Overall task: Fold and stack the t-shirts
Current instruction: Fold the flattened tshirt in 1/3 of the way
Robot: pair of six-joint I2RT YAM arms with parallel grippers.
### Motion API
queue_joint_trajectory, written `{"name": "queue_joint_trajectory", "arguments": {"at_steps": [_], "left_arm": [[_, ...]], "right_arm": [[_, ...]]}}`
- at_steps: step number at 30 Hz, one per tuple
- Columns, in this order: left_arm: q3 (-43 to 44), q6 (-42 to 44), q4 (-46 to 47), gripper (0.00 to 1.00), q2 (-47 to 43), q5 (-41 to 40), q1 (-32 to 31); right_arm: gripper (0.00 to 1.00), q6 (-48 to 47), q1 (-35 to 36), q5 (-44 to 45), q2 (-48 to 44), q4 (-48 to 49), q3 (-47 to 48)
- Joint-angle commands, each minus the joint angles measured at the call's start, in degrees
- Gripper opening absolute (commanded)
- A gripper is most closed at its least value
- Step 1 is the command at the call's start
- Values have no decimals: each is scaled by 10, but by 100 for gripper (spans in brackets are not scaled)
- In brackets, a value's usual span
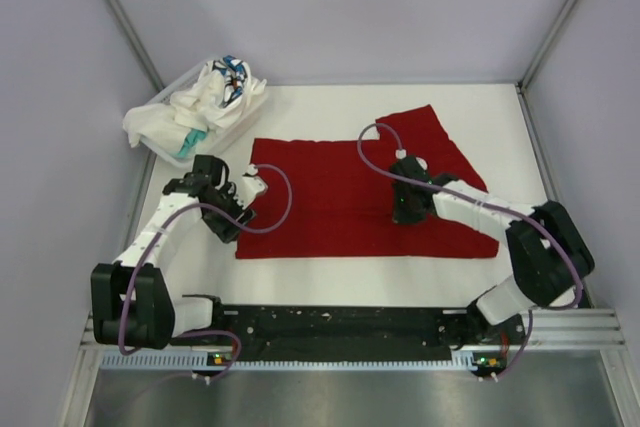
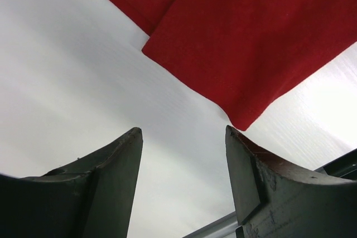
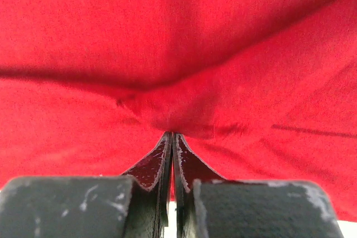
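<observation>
A red t-shirt [image 1: 330, 197] lies spread on the white table, its right sleeve angled toward the back right. My right gripper [image 1: 405, 213] sits on the shirt's middle. In the right wrist view [image 3: 172, 135] it is shut, pinching a small raised fold of the red cloth [image 3: 178, 54]. My left gripper [image 1: 228, 227] is open and empty over bare table, just left of the shirt's near-left corner. The left wrist view shows that gripper [image 2: 184, 132] with that corner [image 2: 240, 121] just beyond its right fingertip [image 2: 237, 143]. More t-shirts, white and patterned, are heaped in a basket [image 1: 178, 152].
The white basket stands at the back left, with white cloth [image 1: 150, 122] spilling over its left rim. Metal frame posts [image 1: 120, 17] rise at both back corners. A black rail [image 1: 340, 327] runs along the near edge between the arm bases.
</observation>
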Motion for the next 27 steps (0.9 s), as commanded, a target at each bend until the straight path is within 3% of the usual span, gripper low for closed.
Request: {"name": "queue_joint_trajectory", "arguments": {"at_steps": [1, 6, 12, 16, 19, 26, 27], "left_arm": [[22, -6, 9, 65, -2, -2, 5], [20, 3, 9, 65, -7, -10, 8], [33, 6, 5, 66, -6, -16, 14], [36, 10, 0, 66, -10, -20, 15], [32, 11, 0, 66, -16, -17, 16], [26, 4, 7, 66, -7, 2, 16], [28, 3, 3, 66, -5, 5, 16]], "right_arm": [[0, -8, 4, 97, 58, -11, 81], [0, -65, -1, 190, 136, -28, 180], [0, -164, -9, 188, 269, -40, 368], [0, -174, -7, 189, 269, -73, 435], [0, -148, -7, 189, 183, -94, 378], [1, -37, -50, 101, 13, -83, 97], [8, -26, -61, 95, 0, -72, 76]]}}
